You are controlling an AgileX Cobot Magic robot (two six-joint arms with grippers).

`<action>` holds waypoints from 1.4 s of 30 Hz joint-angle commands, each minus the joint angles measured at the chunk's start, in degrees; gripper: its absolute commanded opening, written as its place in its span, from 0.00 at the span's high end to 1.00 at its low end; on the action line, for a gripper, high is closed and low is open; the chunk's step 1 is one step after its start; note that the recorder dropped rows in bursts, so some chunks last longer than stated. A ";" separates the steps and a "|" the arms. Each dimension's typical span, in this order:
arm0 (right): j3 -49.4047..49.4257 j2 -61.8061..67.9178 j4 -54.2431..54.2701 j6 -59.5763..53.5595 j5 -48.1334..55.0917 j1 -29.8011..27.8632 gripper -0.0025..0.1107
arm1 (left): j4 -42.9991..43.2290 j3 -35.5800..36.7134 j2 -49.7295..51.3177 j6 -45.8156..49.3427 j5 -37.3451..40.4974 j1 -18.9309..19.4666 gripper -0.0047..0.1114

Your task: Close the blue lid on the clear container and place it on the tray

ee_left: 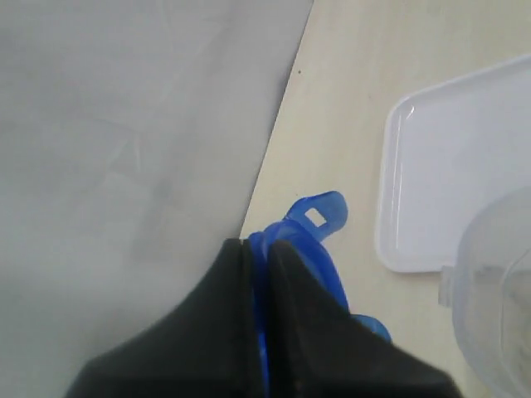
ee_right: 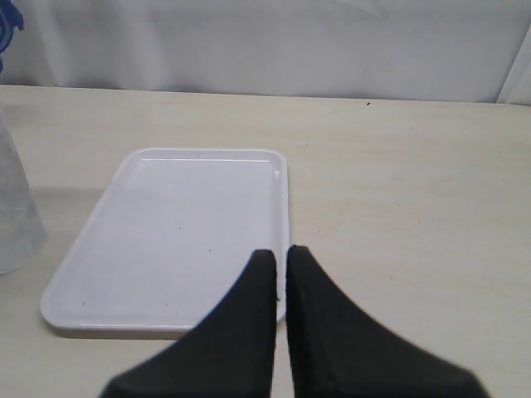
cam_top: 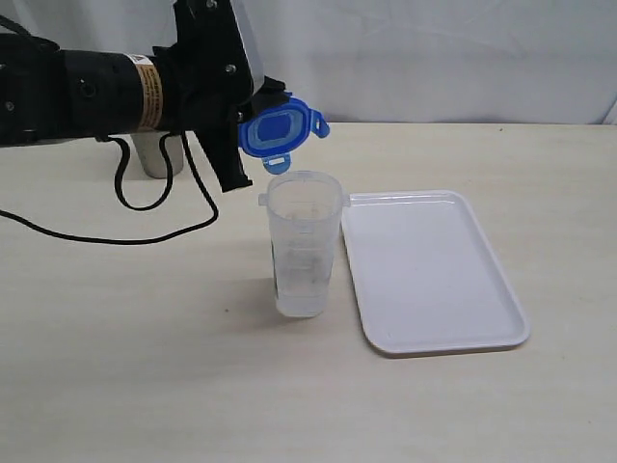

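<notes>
On pale table (cam_top: 125, 386), tray (cam_top: 434, 280) beside clear container (cam_top: 303, 246) — backdrop (cam_top: 434, 58) perhaps cloth

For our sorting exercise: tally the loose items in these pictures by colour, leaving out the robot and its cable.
Blue: 1 (blue lid)
Clear: 1 (clear container)
White: 1 (tray)
Grey: 1 (cup)
Total: 4

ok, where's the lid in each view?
Exterior: lid upper centre-left of the picture, just above the container.
Left wrist: lid lower centre of the picture, pinched in the left gripper.
Right wrist: lid, only a sliver at the picture's top-left corner.
Shared landmark: tray, in all three.
</notes>
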 commanded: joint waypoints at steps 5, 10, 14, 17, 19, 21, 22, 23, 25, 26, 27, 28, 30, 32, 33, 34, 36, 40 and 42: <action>0.07 -0.33 -0.04 0.00 -0.35 0.15 0.94 | 3.79 0.13 -3.17 -7.36 -4.87 -0.14 0.96; 0.07 -0.33 -0.04 0.00 -0.35 0.15 0.94 | 14.74 2.27 -3.95 -15.49 -6.46 -0.14 0.96; 0.07 -0.33 -0.04 0.00 -0.35 0.15 0.94 | 14.74 4.45 -3.95 -15.37 -6.56 -0.14 0.96; 0.07 -0.33 -0.04 0.00 -0.35 0.15 0.94 | 14.74 4.58 -3.95 -14.62 -7.15 -0.14 0.96; 0.07 -0.33 -0.04 0.00 -0.35 0.15 0.94 | 14.49 4.58 -3.95 -14.62 -8.10 -0.14 0.96; 0.07 -0.33 -0.04 0.00 -0.35 0.15 0.94 | 14.49 4.58 -3.95 -14.62 -9.32 -0.14 0.96; 0.07 -0.33 -0.04 0.00 -0.35 0.15 0.94 | 14.49 4.58 -3.95 -14.62 -9.92 -0.14 0.96; 0.07 -0.33 -0.04 0.00 -0.35 0.15 0.94 | 14.49 4.58 -3.95 -14.49 -10.69 -0.14 0.96; 0.07 -0.33 -0.04 0.00 -0.35 0.15 0.94 | 14.49 4.58 -3.95 -14.19 -11.59 -0.14 0.96; 0.07 -0.33 -0.04 0.00 -0.35 0.15 0.94 | 14.49 4.58 -3.95 -14.06 -11.56 -0.14 0.96; 0.07 -0.33 -0.04 0.00 -0.35 0.15 0.94 | 14.49 4.58 -3.95 -13.23 -11.56 -0.14 0.96; 0.07 -0.33 -0.04 0.00 -0.35 0.15 0.94 | 13.88 4.58 -3.95 -12.33 -11.05 -0.14 0.96; 0.07 -0.33 -0.04 0.00 -0.35 0.15 0.94 | 9.42 4.58 -3.95 -8.44 -9.10 -0.14 0.96; 0.07 -0.33 -0.04 0.00 -0.35 0.15 0.94 | 4.60 4.58 -3.95 -4.95 -7.42 -0.14 0.96; 0.07 -0.33 -0.04 0.00 -0.35 0.15 0.94 | 2.64 4.58 -3.95 -2.99 -6.94 -0.14 0.96; 0.07 -0.33 -0.04 0.00 -0.35 0.15 0.94 | 1.79 4.58 -3.95 -2.00 -6.94 -0.14 0.96; 0.07 -0.33 -0.04 0.00 -0.35 0.15 0.94 | 0.67 4.58 -3.95 -0.42 -7.09 -0.14 0.96; 0.07 -0.33 -0.04 0.00 -0.35 0.15 0.94 | -1.84 4.58 -3.95 2.04 -7.49 -0.14 0.96; 0.07 -0.33 -0.04 0.00 -0.35 0.15 0.94 | -3.92 4.58 -3.95 3.89 -7.64 -0.14 0.96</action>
